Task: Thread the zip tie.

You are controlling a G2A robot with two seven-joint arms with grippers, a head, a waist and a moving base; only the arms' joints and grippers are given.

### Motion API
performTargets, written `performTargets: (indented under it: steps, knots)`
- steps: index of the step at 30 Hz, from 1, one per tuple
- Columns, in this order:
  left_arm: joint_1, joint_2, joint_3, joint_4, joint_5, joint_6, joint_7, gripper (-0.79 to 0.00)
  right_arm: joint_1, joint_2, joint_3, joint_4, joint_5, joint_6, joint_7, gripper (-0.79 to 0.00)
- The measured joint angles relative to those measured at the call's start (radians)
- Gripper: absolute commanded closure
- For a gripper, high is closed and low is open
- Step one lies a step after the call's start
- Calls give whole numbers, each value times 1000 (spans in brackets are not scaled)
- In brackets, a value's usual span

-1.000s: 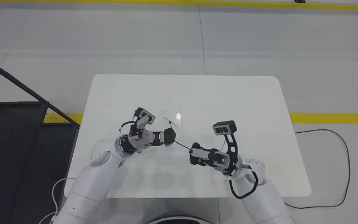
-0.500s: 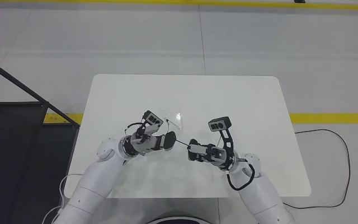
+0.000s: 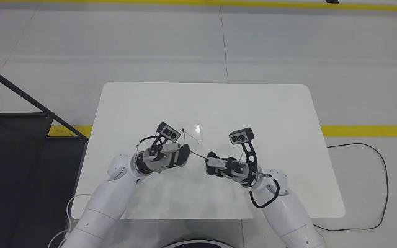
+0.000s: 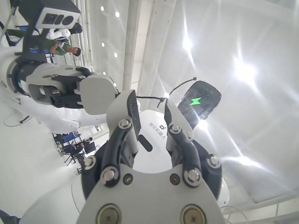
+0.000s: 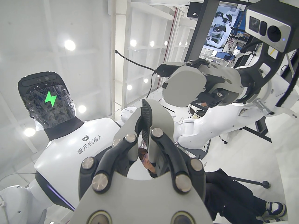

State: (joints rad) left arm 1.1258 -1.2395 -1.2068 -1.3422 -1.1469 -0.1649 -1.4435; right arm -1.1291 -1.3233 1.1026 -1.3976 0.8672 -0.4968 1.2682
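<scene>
**Zip tie slung between two raised grippers**

A clear bag [image 3: 190,131] lies flat on the white table [image 3: 279,111], just beyond the two grippers. Whether anything is in it cannot be told.

The zip tie [image 3: 197,155] is off the table, in the air between the left gripper [image 3: 184,152] and the right gripper [image 3: 209,163]. From above it reads as a thin dark line slanting from one gripper to the other, so its long axis runs roughly across the robot from left to right.

In the left wrist view the zip tie [image 4: 149,97] crosses the gap between that gripper's fingers [image 4: 132,108]. The fingers stand spread, and the strap touches the tip of one of them. At that fingertip the strap kinks. Its free part arcs away past the gripper and ends in a small blocky end that points away from the right gripper.

In the right wrist view the right gripper's fingers [image 5: 161,117] are pressed together and pinch the other stretch of the strap. From this grip the zip tie [image 5: 133,62] climbs to the left gripper's fingertips and bends there. It then runs on as a nearly straight tail with nothing holding its end.

The two grippers sit near each other, tips facing, over the near middle of the table.
</scene>
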Motion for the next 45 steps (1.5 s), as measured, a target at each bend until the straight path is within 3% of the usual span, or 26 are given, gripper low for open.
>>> performTargets:
  steps: [4,6,11,12,27,45]
  knots:
    - [2,-1,-3,-2,-3,5,0,-212,0,-1,0,0,2,1,-1,0]
    - [3,-2,-5,-3,-7,8,-2,-135,1,-1,0,1,5,3,-2,0]
    - [4,-3,-8,-3,-9,18,-9,-55,1,-2,2,1,8,4,-1,0]
    - [4,-4,-9,-4,-8,19,-10,0,1,-2,2,1,8,4,-1,0]
    - [11,-5,-32,-7,7,3,-9,0,-24,3,41,-20,62,-16,34,0]
    - [34,10,-64,-11,167,-26,-8,0,-66,11,101,-67,102,4,59,0]
